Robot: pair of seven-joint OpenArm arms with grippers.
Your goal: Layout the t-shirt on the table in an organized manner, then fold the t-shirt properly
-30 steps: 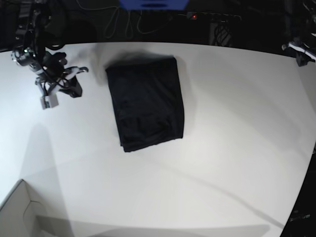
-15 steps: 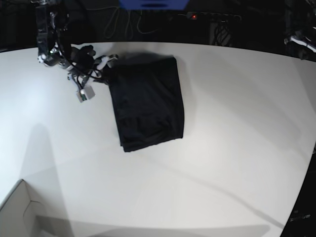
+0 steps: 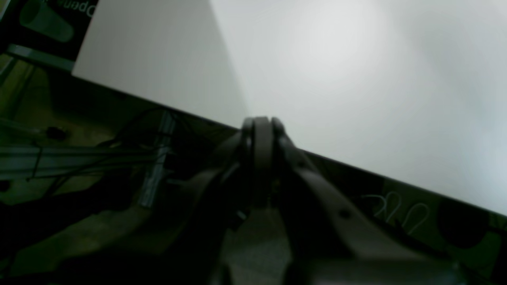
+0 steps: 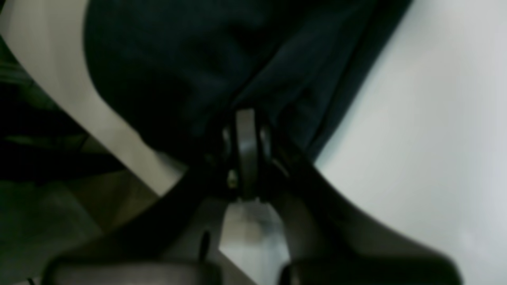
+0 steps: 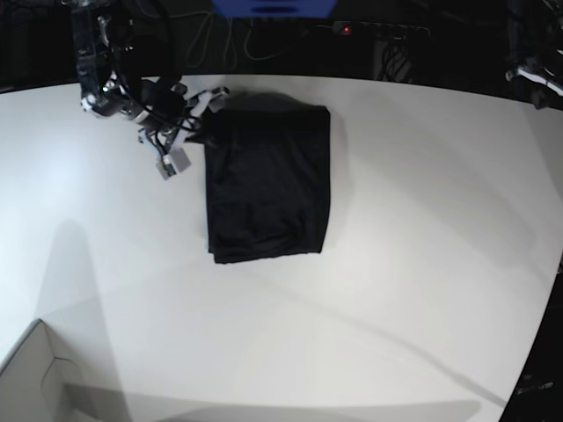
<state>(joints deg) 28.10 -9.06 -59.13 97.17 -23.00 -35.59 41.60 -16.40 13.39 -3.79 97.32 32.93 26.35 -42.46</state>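
The folded black soft-fabric t-shirt point(image 5: 268, 183) lies upper centre on the glossy white surface point(image 5: 422, 264). The right gripper point(image 5: 201, 126), jaws clenched, touches its upper-left corner. The left gripper point(image 3: 259, 122) is clenched too, grasping nothing.

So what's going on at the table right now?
The t-shirt lies folded into a compact rectangle on the table. The right end effector, shut, is against the shirt's far corner, and the shirt has turned slightly since a moment ago; whether it pinches fabric isn't clear. The left end effector, also shut, hangs over the table edge, away from the shirt.
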